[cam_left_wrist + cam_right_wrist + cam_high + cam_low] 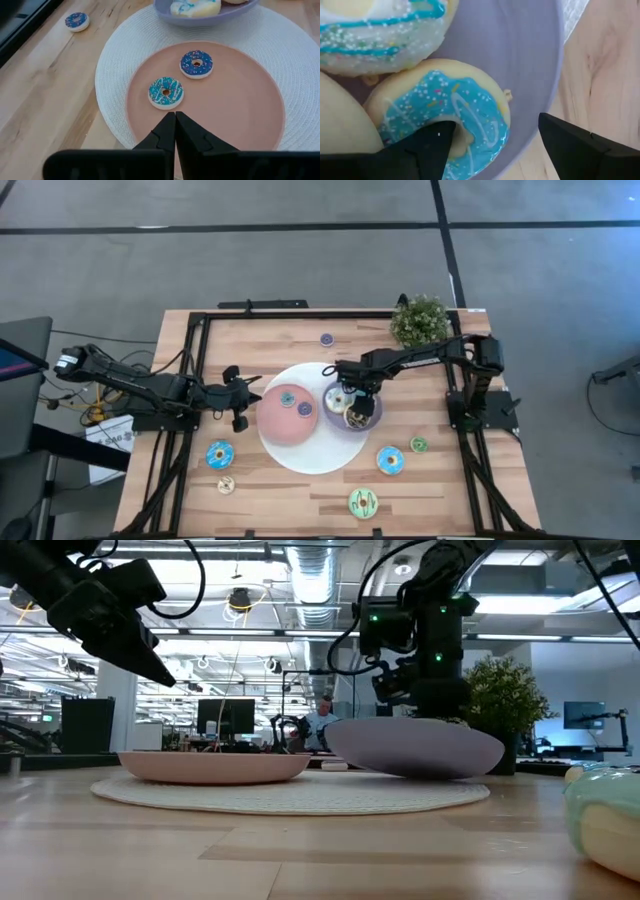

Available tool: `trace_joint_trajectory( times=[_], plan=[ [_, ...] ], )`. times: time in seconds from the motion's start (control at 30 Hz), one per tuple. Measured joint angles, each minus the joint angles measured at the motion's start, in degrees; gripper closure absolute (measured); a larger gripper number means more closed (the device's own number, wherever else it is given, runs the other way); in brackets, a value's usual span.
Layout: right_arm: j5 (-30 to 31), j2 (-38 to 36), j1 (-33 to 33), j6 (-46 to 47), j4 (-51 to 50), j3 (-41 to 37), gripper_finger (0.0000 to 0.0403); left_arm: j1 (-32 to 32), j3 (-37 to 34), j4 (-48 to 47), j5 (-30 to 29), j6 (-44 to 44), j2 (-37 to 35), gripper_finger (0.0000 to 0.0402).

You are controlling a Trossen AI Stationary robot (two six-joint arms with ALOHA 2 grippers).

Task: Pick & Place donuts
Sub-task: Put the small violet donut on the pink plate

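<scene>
Your right gripper sits spread wide over the blue-iced donut in the purple plate, one finger over its hole — left gripper pinched closed, empty.

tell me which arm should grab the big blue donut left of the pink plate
Left. The left gripper, shut, sits at the pink plate's left edge, close to that blue donut. The right gripper, open, is down in the purple plate, farther away.

Open-plan office or lab: exposed ceiling ducts, strip lights, rows of desks with monitors, seated person behind. Grey concrete floor; wooden surface in black frame.
</scene>
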Motion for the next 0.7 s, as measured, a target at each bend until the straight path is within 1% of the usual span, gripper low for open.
trace_joint_trajectory(
  times=[0.23, 0.57, 0.7],
  plan=[
    [-0.68, -3.38, 0.04, 0.86, 1.51, -0.14, 0.0117, 0.02, 0.00, -0.03, -0.03, 0.26, 0.00, 0.0398],
    [-0.64, -3.30, 0.94, 1.05, 2.10, -0.14, 0.0117, 0.02, 0.00, -0.03, -0.02, 0.37, 0.00, 0.0398],
    [-1.13, -3.30, 0.92, 1.05, 2.05, -0.14, 0.0131, 0.02, 0.00, -0.03, -0.02, 0.37, 0.00, 0.0398]
  ],
)
